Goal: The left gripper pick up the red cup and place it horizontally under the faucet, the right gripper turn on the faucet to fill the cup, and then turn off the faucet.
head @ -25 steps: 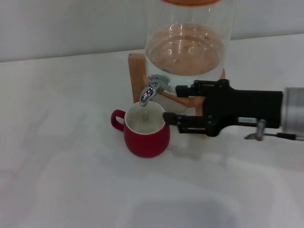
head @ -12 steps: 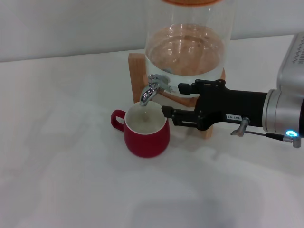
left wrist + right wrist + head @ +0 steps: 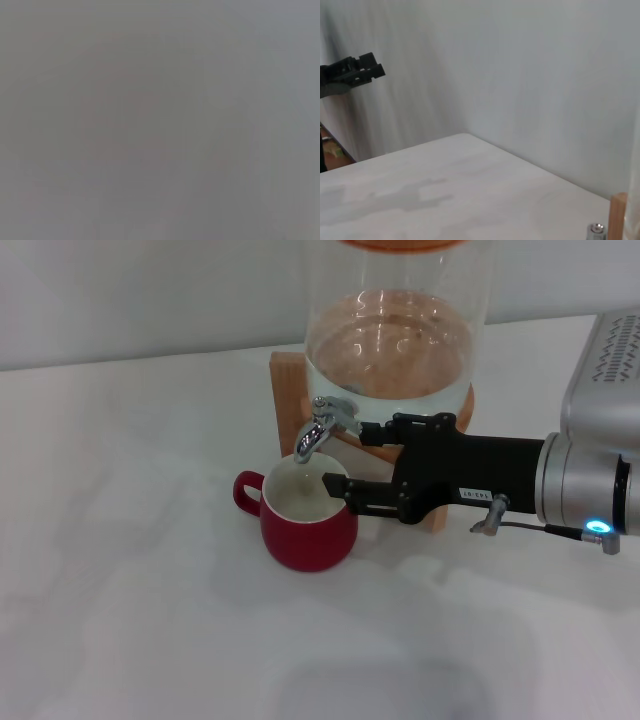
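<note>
Under the faucet point(image 3: 322, 427) on the table point(image 3: 130, 570), the red cup point(image 3: 308, 518) was set upright, and it could be knocked aside by the right gripper point(image 3: 348, 462), whose spread fingers bracketed the spout and rim.

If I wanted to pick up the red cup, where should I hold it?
Probably by the small loop handle of the red cup, coming from the robot's left. The handle sticks out that way with open table beside it, while the faucet hangs over the rim and the right tool, fingers apart, crowds the other side. The cup stands upright, so keep it level.
</note>
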`<state>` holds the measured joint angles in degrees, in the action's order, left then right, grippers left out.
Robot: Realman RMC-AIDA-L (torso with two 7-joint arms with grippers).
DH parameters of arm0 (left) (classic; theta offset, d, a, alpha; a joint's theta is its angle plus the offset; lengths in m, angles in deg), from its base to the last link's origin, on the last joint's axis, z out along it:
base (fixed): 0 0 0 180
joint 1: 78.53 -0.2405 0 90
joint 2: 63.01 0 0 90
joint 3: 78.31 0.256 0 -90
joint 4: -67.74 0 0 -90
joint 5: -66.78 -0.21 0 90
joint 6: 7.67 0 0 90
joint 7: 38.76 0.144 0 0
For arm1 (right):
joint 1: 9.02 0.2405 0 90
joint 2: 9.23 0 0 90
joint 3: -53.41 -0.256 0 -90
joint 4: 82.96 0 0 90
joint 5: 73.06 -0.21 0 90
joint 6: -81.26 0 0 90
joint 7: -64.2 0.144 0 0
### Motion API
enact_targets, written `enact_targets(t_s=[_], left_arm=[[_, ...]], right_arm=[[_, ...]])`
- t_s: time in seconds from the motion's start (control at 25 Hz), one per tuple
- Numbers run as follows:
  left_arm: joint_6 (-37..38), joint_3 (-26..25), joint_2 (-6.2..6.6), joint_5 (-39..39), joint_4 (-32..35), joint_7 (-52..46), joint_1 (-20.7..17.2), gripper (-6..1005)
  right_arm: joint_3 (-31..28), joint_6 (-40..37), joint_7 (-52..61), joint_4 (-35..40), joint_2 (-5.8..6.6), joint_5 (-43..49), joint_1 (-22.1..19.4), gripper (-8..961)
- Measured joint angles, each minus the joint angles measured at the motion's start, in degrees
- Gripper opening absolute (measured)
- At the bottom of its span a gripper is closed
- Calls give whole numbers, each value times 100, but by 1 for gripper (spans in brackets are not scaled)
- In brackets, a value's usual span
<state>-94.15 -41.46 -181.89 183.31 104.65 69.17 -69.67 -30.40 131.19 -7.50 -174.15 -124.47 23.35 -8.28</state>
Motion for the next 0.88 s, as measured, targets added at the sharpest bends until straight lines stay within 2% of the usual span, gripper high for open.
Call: enact_targets(t_s=[0.88], left_arm=[[2,-3,-5,-9,-47,0,-43,888]], right_arm=[[145,244,-111,-87,11,2,72,720]])
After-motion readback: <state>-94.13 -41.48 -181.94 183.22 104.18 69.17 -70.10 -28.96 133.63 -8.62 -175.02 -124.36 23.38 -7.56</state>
